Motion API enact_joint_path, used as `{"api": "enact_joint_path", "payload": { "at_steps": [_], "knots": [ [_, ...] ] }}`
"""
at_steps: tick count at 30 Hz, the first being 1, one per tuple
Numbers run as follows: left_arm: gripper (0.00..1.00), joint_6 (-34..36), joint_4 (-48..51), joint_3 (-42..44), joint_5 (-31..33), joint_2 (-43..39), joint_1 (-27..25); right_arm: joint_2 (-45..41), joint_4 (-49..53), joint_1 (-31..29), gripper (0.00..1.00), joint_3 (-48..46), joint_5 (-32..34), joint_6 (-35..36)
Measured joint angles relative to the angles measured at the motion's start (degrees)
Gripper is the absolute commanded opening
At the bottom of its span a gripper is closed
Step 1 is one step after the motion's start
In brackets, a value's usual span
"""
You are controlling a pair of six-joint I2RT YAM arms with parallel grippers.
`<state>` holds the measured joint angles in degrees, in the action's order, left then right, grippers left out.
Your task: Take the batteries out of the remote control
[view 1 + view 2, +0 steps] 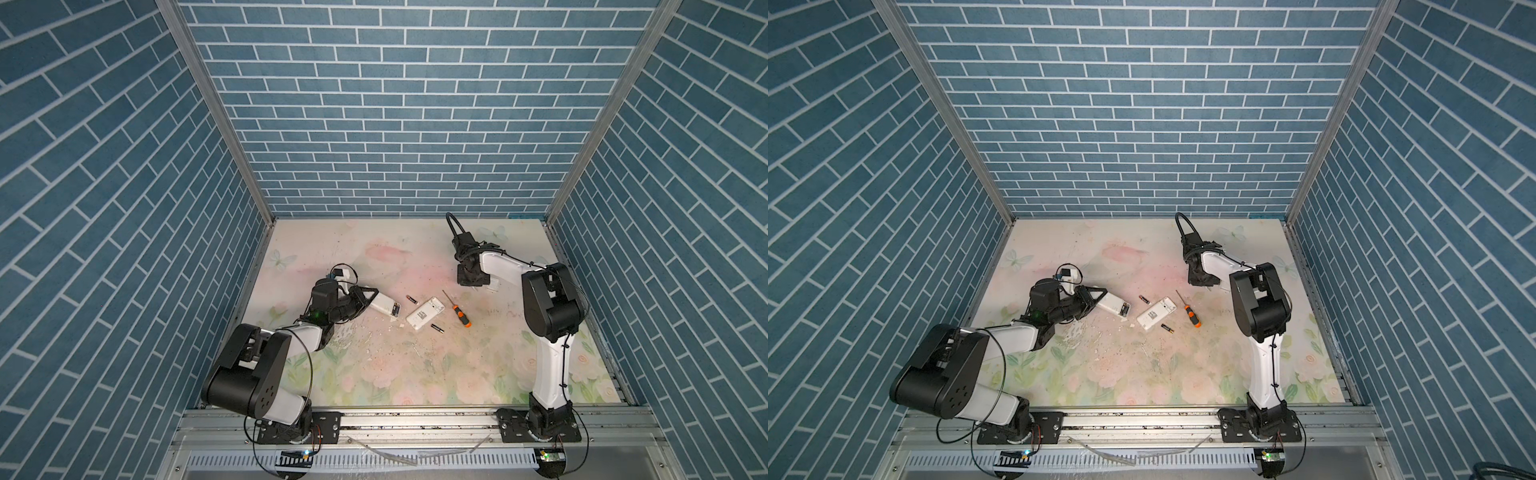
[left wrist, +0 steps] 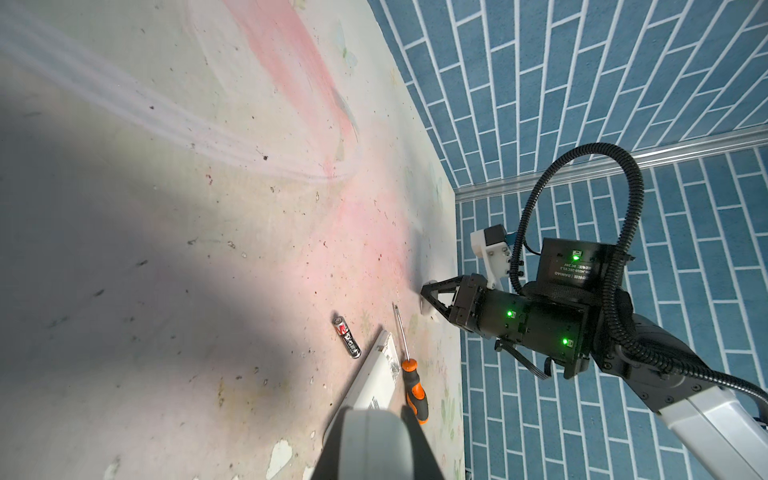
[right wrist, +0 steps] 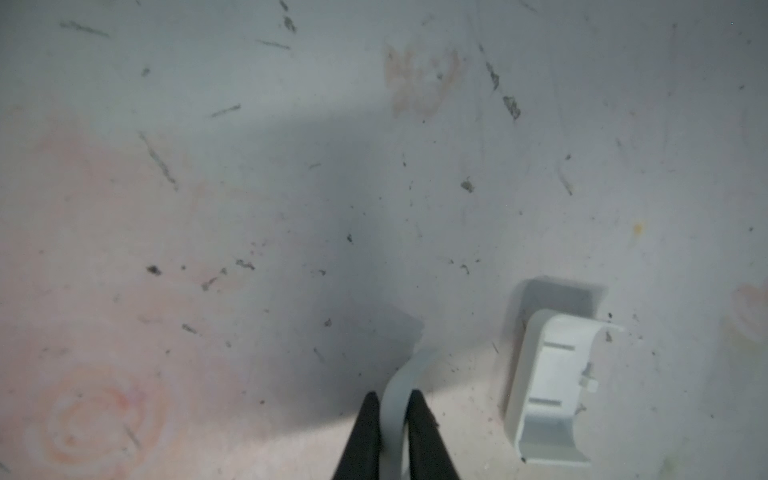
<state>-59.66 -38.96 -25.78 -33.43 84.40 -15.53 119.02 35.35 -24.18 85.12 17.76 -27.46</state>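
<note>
Left gripper (image 1: 371, 300), closed tight, clamps a white remote (image 1: 385, 309), its gripped end hidden; batteries (image 1: 397, 310) in its open bay are barely legible. Right gripper (image 3: 393, 395) straddles a curved cover (image 3: 405, 374); whether it pinches is unclear. One loose battery (image 1: 410, 298) and another battery (image 1: 437, 328) flank a second remote (image 1: 424, 314).

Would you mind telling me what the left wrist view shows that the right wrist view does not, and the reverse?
Only the left wrist view: a loose battery, the screwdriver and a white remote, all lying on the floral table. Only the right wrist view: a detached battery cover lying on the table, apart from the gripper. Both: the floral table and the right gripper, straddling a second curved cover.
</note>
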Motion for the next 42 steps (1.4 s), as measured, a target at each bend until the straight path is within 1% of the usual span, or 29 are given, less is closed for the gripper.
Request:
{"api": "enact_joint_path", "payload": {
  "at_steps": [2,5,11,13,20,25,30,34,36,38,40,42],
  "knots": [
    [0.00,0.26,0.94,0.00,0.15,-0.31,0.00,0.02,0.00,0.09,0.31,0.04,-0.07,0.42],
    [0.00,0.48,1.88,0.13,0.46,-0.48,0.00,0.02,0.00,0.13,0.34,0.24,-0.11,0.50],
    [0.00,1.73,2.86,2.01,1.81,-2.73,-0.04,-0.72,-0.37,0.13,0.36,0.17,-1.11,0.48],
    [0.00,2.16,3.19,2.73,2.45,-2.91,-0.04,-2.71,-1.51,0.13,0.36,-1.18,-2.29,0.26],
    [0.00,4.04,4.85,5.22,4.42,-2.93,-0.13,-15.43,-5.60,-0.72,0.37,-9.40,-7.06,-2.25],
    [0.00,4.55,4.63,6.08,5.03,-3.39,-0.37,-18.45,-7.63,-2.84,0.37,-10.73,-9.42,-3.30],
    [0.10,4.96,4.85,7.85,5.38,-5.73,-0.70,-18.56,-8.52,-5.09,0.37,-11.06,-10.60,-4.26],
    [0.17,6.01,7.10,8.87,6.03,-8.72,-0.81,-18.75,-9.35,-6.10,0.37,-11.06,-11.17,-4.92],
    [0.24,6.58,8.41,9.57,6.54,-10.51,-0.81,-18.78,-9.66,-6.38,0.37,-11.06,-11.39,-5.33],
    [0.28,7.06,9.27,10.29,6.99,-12.00,-0.85,-18.78,-9.81,-6.67,0.37,-11.06,-11.47,-5.55],
    [0.34,7.67,10.45,11.26,7.63,-13.46,-0.87,-18.78,-10.05,-6.86,0.37,-11.06,-11.54,-5.77],
    [0.38,8.13,11.74,12.31,8.04,-14.69,-0.90,-18.78,-10.14,-7.02,0.37,-11.06,-11.54,-5.77]
  ]
}}
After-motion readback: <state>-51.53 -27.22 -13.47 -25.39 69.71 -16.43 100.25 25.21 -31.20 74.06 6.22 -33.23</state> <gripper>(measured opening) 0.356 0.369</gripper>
